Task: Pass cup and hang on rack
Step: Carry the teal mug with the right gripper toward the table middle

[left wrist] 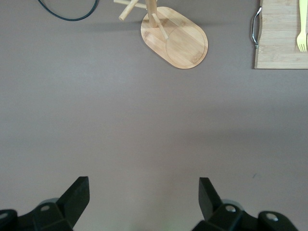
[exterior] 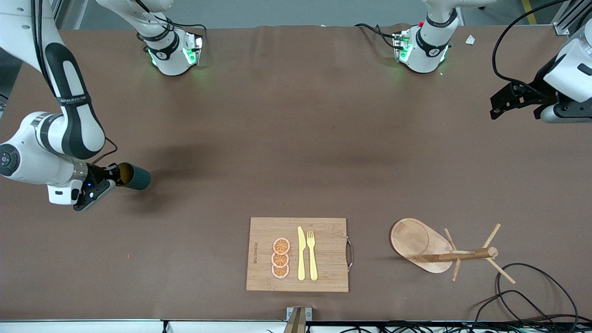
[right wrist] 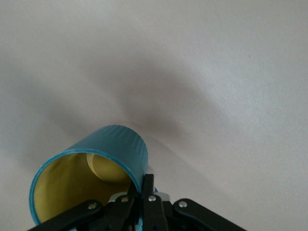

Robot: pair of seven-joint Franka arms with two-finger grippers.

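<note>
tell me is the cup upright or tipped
Tipped: the cup lies on its side, mouth toward the right gripper shut on its rim.

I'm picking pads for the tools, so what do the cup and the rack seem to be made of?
The cup, pinched at its rim by the shut right tool, looks like glazed ceramic or smooth plastic: even teal outside, matte yellow inside; I can't tell which. The rack looks like light unpainted wood or bamboo, with visible grain on its oval base and thin pegs. The left tool waits open.
</note>
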